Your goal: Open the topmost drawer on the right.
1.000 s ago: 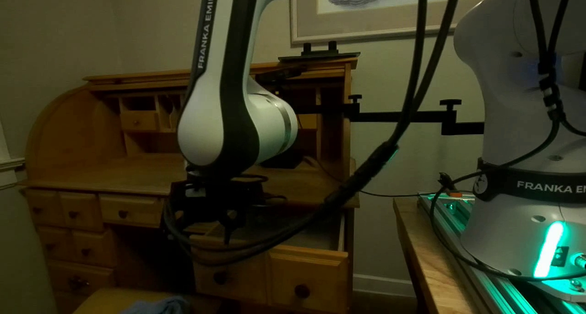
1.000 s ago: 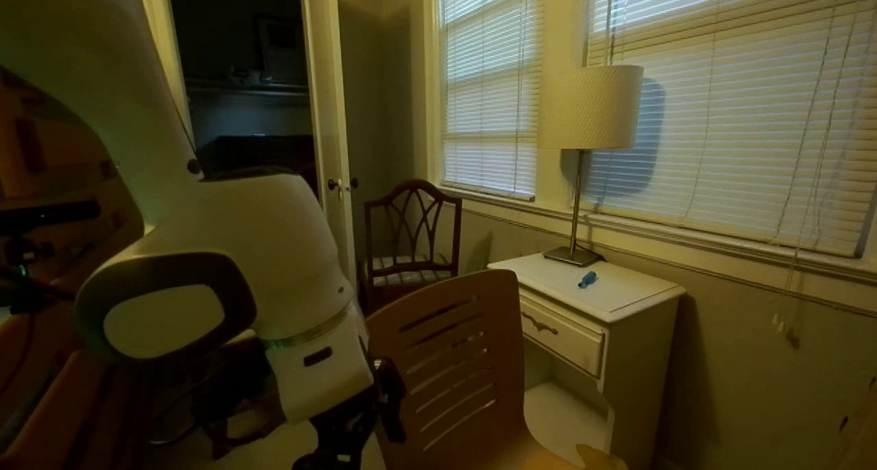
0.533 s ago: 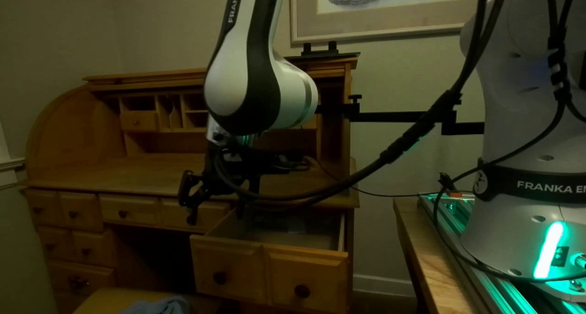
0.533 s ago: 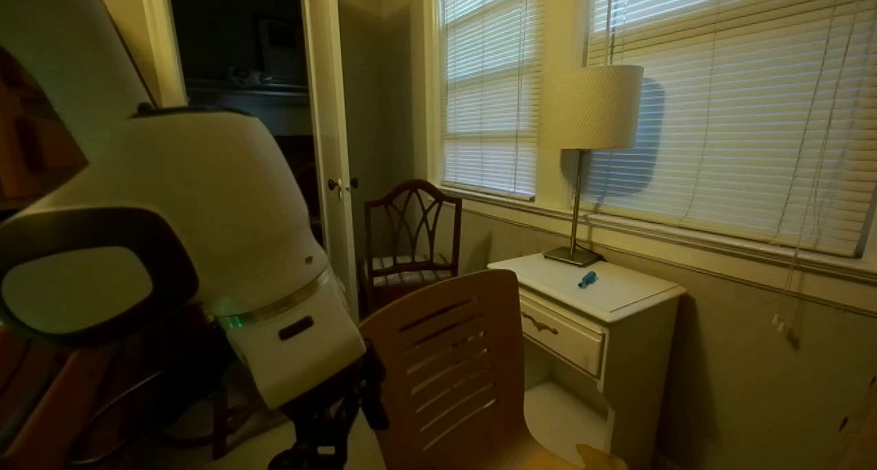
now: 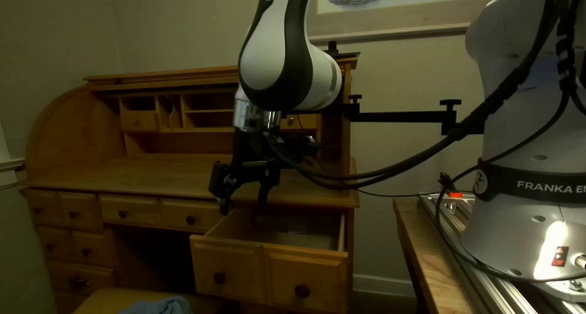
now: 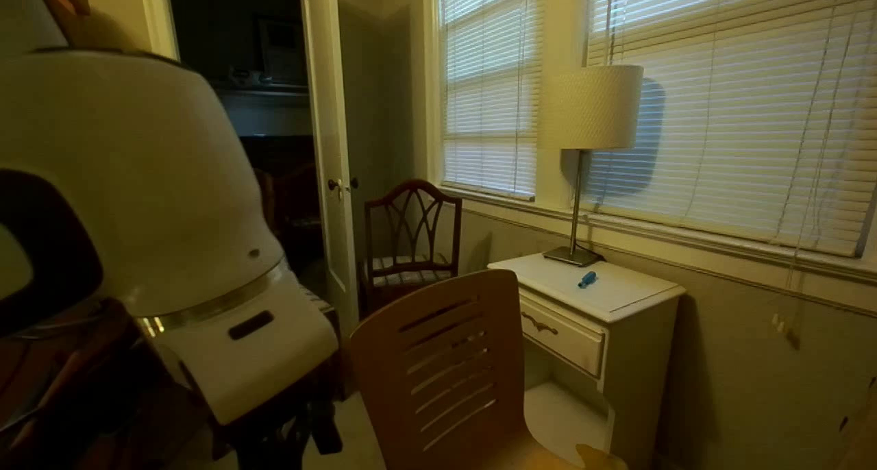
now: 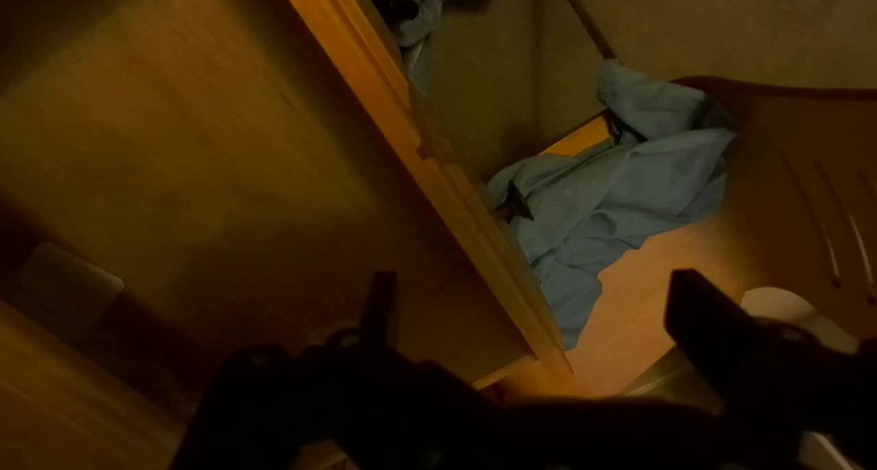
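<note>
"That pincer [image 5: 243,207] hangs over the drawer [image 5: 268,277], spread wide apart. Has it got anything?"

"Nothing between its fingertips [image 7: 381,295] that I can see; both look to be above the wood, not on it."

"And that's the drawer we want?"

"Yes, the one uppermost on the right-hand side of the desk [image 5: 151,170], standing well out so you can see down inside. I'd call the job done, or near enough; whether there's more travel in it I can't tell."

"If it needed another tug, how would it go?"

"On the heavy side, I'd guess. It looks like wood through and through, with that wide front panel [image 5: 268,264], stiff all over, nothing to bend or crush. It would likely drag, and cock sideways if pulled from one end."

"So not by a knob [image 5: 302,291]?"

"There are two, small, dark and round, one on each half of the front. They look smooth enough to slip from hard fingers, and each sits off to one side. I'd take the top edge [image 5: 270,247], about midway between them, one finger inside and one outside, and draw it straight and slow."

"Anything to watch?"

"There's a pale flat thing [image 7: 66,286] lying inside, too dim to name. It can't weigh much, I'd think, but a jerk might send it sliding. And dragged too far, the drawer could dip at the front."
</note>
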